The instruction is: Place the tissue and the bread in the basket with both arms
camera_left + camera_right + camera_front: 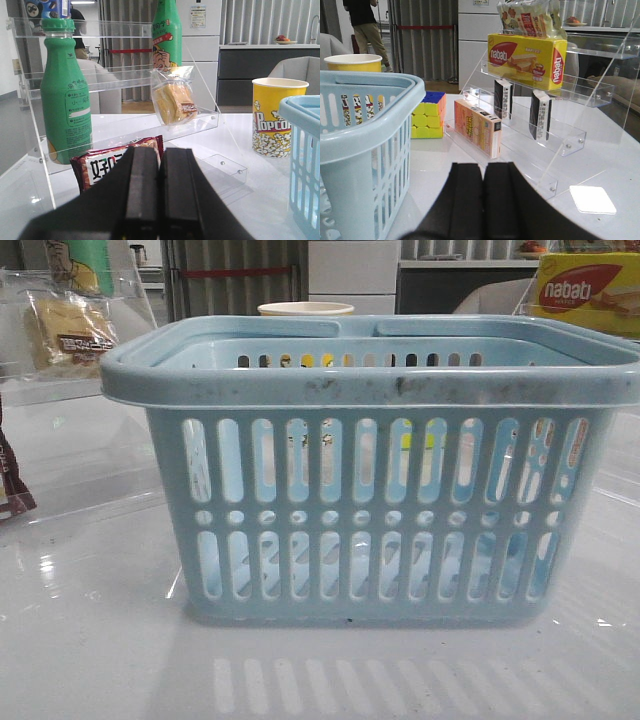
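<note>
The light blue basket (370, 490) fills the middle of the front view; neither gripper shows there. The bread (172, 102), pale yellow in a clear wrapper, stands on a clear acrylic shelf ahead of my left gripper (159, 150), which is shut and empty. It also shows in the front view (70, 330) at the upper left. Two black-and-white tissue packs (503, 99) (540, 115) stand upright on another acrylic shelf beyond my right gripper (483, 167), which is shut and empty. The basket's corner (365, 145) is beside that gripper.
On the left shelves stand a green bottle (65, 100) and a red snack packet (112, 165). A popcorn cup (277, 117) stands behind the basket. On the right are a nabati box (525, 60), an orange carton (477, 127) and a puzzle cube (427, 115).
</note>
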Robot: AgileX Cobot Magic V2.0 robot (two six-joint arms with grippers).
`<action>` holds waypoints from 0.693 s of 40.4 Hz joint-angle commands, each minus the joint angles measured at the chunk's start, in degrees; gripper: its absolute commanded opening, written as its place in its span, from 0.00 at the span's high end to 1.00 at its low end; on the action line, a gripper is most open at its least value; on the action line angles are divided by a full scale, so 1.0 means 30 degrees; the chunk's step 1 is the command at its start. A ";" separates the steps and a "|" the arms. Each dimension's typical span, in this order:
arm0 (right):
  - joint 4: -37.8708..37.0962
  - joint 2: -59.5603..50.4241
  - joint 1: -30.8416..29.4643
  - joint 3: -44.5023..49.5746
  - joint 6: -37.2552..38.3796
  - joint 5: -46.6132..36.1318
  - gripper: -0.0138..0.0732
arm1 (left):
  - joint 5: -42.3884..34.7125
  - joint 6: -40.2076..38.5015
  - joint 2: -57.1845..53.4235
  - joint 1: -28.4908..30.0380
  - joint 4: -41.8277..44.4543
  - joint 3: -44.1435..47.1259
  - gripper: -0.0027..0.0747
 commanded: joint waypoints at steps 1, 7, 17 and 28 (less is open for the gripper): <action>-0.0103 -0.0377 -0.0013 -0.0080 -0.0002 -0.1689 0.78 | -0.1693 -0.0010 -0.0334 -0.0052 0.0000 0.0139 0.84; -0.0103 -0.0377 -0.0013 -0.0080 -0.0002 -0.1689 0.78 | -0.1693 -0.0010 -0.0334 -0.0052 0.0000 0.0139 0.84; -0.0082 -0.0377 -0.0013 -0.0119 -0.0002 -0.2812 0.78 | -0.2884 -0.0047 -0.0334 -0.0052 0.0000 0.0094 0.84; -0.0067 -0.0335 -0.0013 -0.4071 -0.0002 0.0000 0.78 | -0.2288 -0.0047 -0.0222 -0.0052 0.0000 -0.3678 0.84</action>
